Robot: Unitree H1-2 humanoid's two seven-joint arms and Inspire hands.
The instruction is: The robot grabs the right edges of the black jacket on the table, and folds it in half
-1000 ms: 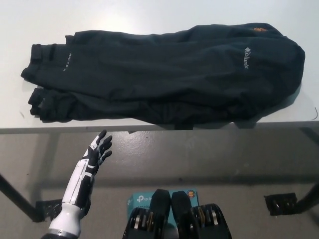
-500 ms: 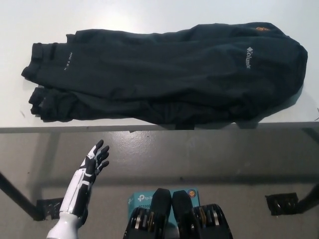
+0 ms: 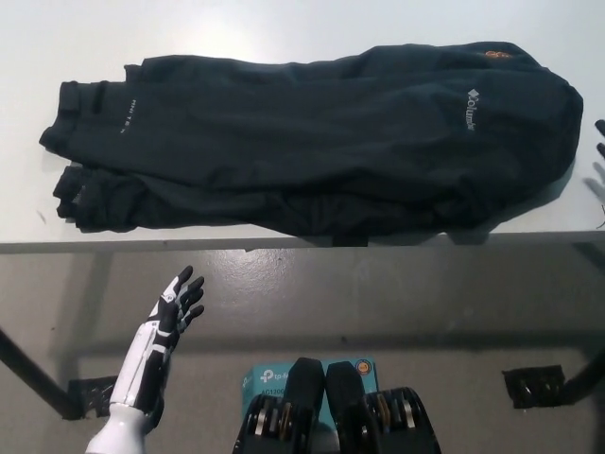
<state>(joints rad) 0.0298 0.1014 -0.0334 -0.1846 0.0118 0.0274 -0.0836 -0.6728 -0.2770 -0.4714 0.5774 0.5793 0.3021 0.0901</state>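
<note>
Black jacket (image 3: 312, 142) lies flat on the white counter (image 3: 284, 28), filling most of the upper half of the frame. Long axis runs left to right across the picture. The broad body end, with a small white chest logo (image 3: 470, 109) and an orange mark (image 3: 493, 55) near its top edge, points to the right of the frame; the narrower sleeve ends with cuffs point to the left. Two layers show at the left end, one cuff above the other. The fabric is creased along its length. The lower hem sits just at the near counter edge (image 3: 142, 246), around the middle of the frame.

Left hand (image 3: 178, 303), white with dark fingers, is at the lower left of the frame, below the counter edge and well apart from the jacket. Fingers spread and extended, holding nothing.

Right hand (image 3: 600, 137): only dark fingertips show at the far right edge of the frame, just beside the jacket's right end. The fingers are open; cannot tell whether they touch the fabric.

Grey floor (image 3: 397, 303) fills the lower half of the frame.
</note>
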